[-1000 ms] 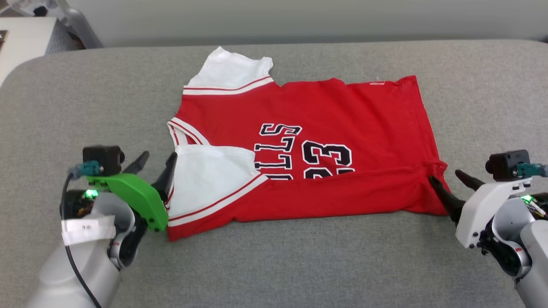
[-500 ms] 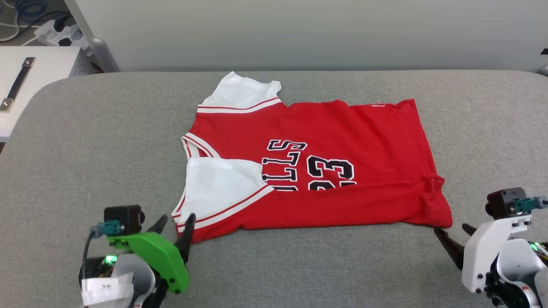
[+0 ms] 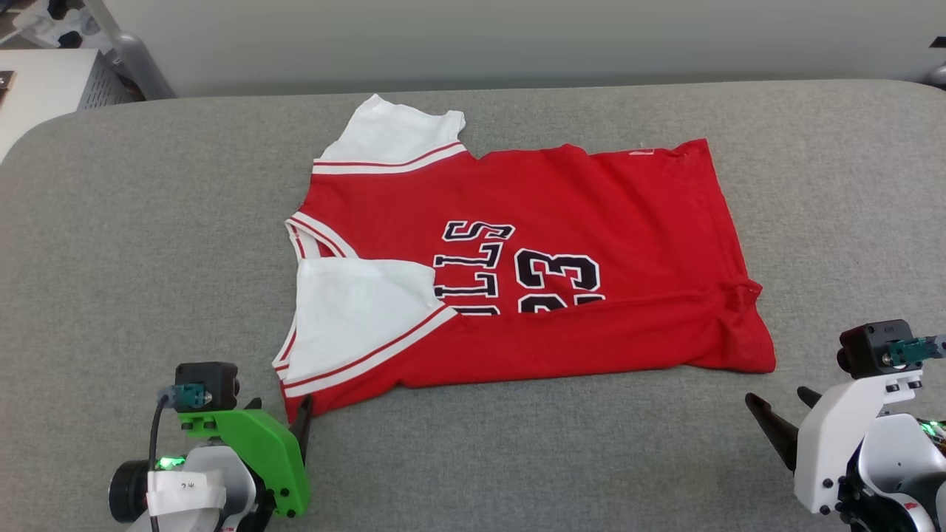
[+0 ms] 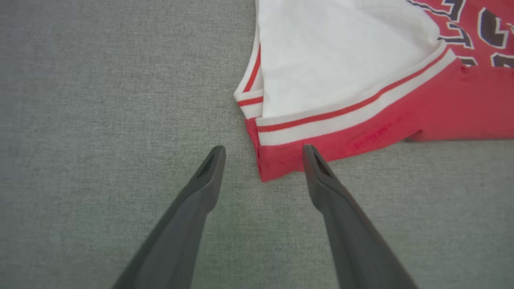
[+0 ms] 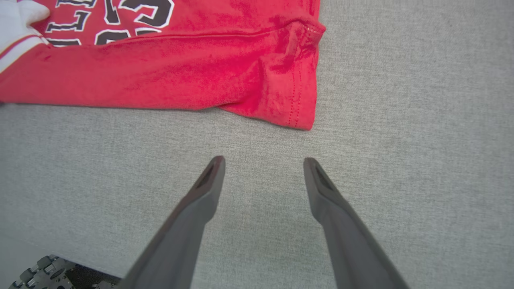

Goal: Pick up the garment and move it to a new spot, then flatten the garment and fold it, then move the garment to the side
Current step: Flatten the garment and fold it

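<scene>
The garment, a red jersey with white sleeves and black "23" print, lies flat on the grey table, collar to the left. Its near edge is folded over onto the print, and one white sleeve lies on top. My left gripper is open just short of the garment's near left corner, which lies between its fingertips in the left wrist view without touching them. My right gripper is open over bare cloth, a little in front of the near right hem corner. Both hold nothing.
The grey padded table runs wide on every side of the garment, with a rounded far left corner. A white cabinet stands beyond that corner, and a pale wall runs behind. A dark toothed part shows below the table's near edge.
Both grippers have drawn back toward the near edge, the left from beside the white sleeve, the right from the hem corner. The camera shifted; the garment lies as before.
</scene>
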Robot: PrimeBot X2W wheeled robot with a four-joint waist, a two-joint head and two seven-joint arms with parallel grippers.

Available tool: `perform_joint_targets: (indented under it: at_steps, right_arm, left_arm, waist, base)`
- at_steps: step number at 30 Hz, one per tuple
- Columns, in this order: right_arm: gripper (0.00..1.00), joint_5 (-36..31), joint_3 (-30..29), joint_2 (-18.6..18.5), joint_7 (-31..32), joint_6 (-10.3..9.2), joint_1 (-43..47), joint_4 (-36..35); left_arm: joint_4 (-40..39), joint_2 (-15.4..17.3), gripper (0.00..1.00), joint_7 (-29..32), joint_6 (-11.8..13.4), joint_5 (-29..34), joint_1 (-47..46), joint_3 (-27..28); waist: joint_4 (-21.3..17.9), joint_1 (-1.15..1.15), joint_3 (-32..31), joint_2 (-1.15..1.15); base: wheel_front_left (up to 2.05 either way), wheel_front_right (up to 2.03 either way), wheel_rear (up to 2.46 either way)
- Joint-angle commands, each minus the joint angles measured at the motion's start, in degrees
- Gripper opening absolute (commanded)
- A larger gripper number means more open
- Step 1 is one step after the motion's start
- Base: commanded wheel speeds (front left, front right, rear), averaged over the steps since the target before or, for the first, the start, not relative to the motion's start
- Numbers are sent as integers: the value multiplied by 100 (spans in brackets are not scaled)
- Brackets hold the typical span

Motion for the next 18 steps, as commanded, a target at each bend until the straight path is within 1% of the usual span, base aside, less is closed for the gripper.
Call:
perform_joint_targets:
  at_steps: [1, 9, 13, 14, 15, 16, 18]
  right_arm:
    - [100, -49, -24, 35, 32, -6, 64, -67]
    - [100, -89, -37, 89, 65, -6, 6, -184]
    - [100, -109, -31, 109, 55, -6, -30, -177]
    - [100, -110, -31, 115, 50, -6, -38, -172]
    - [100, -111, -31, 119, 46, -6, -47, -166]
    - [100, -115, -33, 121, 35, -6, -60, -154]
    - [100, -146, -40, 102, 12, -6, -77, -120]
  left_arm:
    - [70, -27, 100, -18, 23, 41, -130, 33]
    - [570, -133, 100, -48, -23, 14, -391, 64]
    - [862, -174, 100, 228, -76, -45, -421, -70]
    - [922, -187, 82, 347, -117, -94, -406, -116]
    - [976, -190, 38, 413, -169, -131, -394, -145]
    - [1035, -200, 0, 457, -229, -170, -387, -166]
    - [1126, -234, 0, 465, -316, -236, -379, -169]
  waist:
    - [-86, 0, 122, 0]
    - [-179, 0, 387, 0]
    - [-205, 0, 469, 0]
    - [-208, 0, 480, 0]
    - [-208, 0, 487, 0]
    - [-204, 0, 488, 0]
    - [-184, 0, 469, 0]
  base:
    - [0, 0, 0]
    - [0, 0, 0]
    - [0, 0, 0]
    - [0, 0, 0]
    - [0, 0, 0]
    - [0, 0, 0]
    - [0, 0, 0]
